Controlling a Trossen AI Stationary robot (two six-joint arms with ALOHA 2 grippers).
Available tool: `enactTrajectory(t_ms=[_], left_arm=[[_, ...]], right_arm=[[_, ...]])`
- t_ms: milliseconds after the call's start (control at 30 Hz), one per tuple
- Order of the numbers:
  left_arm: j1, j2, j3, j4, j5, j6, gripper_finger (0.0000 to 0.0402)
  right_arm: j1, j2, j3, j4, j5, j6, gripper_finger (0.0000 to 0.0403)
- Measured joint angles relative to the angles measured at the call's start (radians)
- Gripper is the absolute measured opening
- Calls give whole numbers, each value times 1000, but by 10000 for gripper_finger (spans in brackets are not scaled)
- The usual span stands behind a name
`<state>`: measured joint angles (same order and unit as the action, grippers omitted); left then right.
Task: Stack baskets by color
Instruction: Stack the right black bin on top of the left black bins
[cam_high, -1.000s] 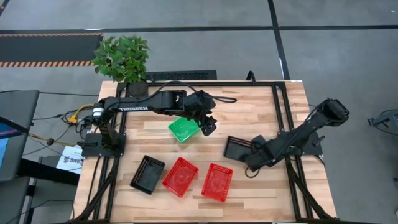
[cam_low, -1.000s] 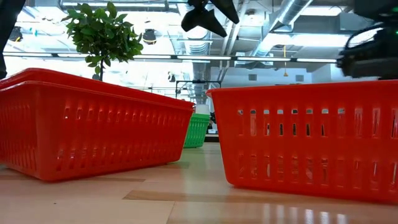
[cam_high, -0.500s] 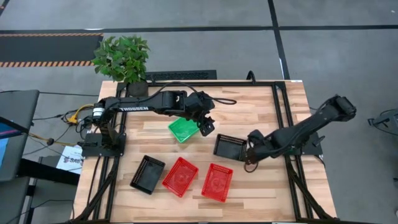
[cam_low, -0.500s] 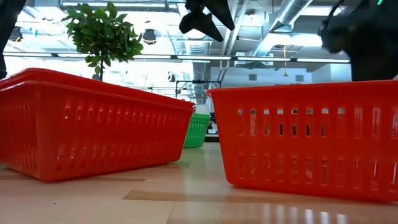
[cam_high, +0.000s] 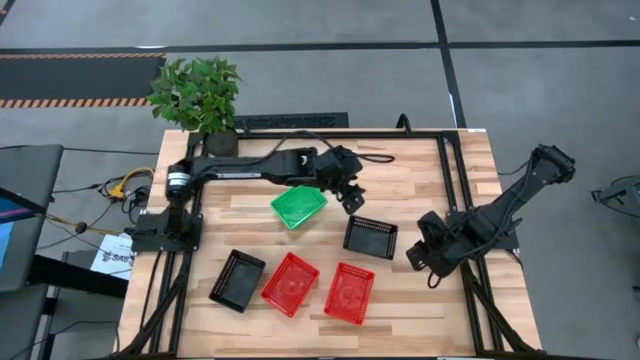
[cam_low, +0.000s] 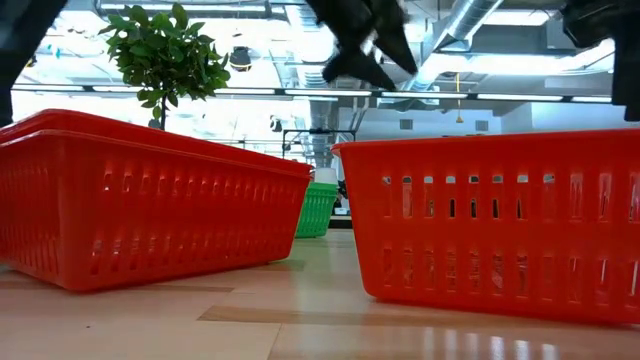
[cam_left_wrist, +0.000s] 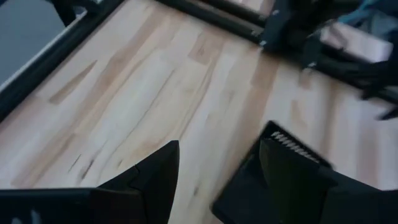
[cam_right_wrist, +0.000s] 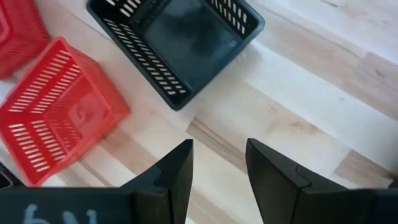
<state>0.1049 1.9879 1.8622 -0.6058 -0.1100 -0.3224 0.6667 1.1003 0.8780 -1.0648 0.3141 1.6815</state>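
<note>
A black basket (cam_high: 371, 237) sits upright on its base in the middle of the table, also seen as the black basket (cam_right_wrist: 177, 43) and the black basket (cam_left_wrist: 273, 171). My left gripper (cam_high: 352, 197) hangs open just above and behind it, next to the green basket (cam_high: 298, 207). My right gripper (cam_high: 420, 252) stands open to the right of the black basket, with nothing between its fingers. Near the front edge stand another black basket (cam_high: 237, 280) and two red baskets (cam_high: 290, 283) (cam_high: 349, 293).
A potted plant (cam_high: 197, 92) stands at the far left corner. Black frame rails (cam_high: 452, 190) run along the table's sides. Bare wood lies between the middle black basket and the far edge, and to the right of the red baskets.
My right gripper has nudged the middle black basket a little toward the table's left, then drawn back toward the right edge and risen, leaving the basket flat on the table. My left gripper has gone right and down, from over the green basket toward the black one.
</note>
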Motion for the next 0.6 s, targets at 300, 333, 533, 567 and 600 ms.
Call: enactTrajectory(t_ms=[300,333,533,567,600], left_arm=[[9,174,0,83,90,147,212],[9,192,0,107,110,155,212],[5,227,-2,99,151,208,212],[4,227,-2,115,140,230,212],[3,226,-2,125,123,255,212]], right_arm=[[62,39,-2,-22,1,69,170],[69,43,0,-23,1,73,170],[106,53,-1,-27,1,111,170],[111,53,-1,-28,1,118,170],[116,53,-1,-29,1,122,170]])
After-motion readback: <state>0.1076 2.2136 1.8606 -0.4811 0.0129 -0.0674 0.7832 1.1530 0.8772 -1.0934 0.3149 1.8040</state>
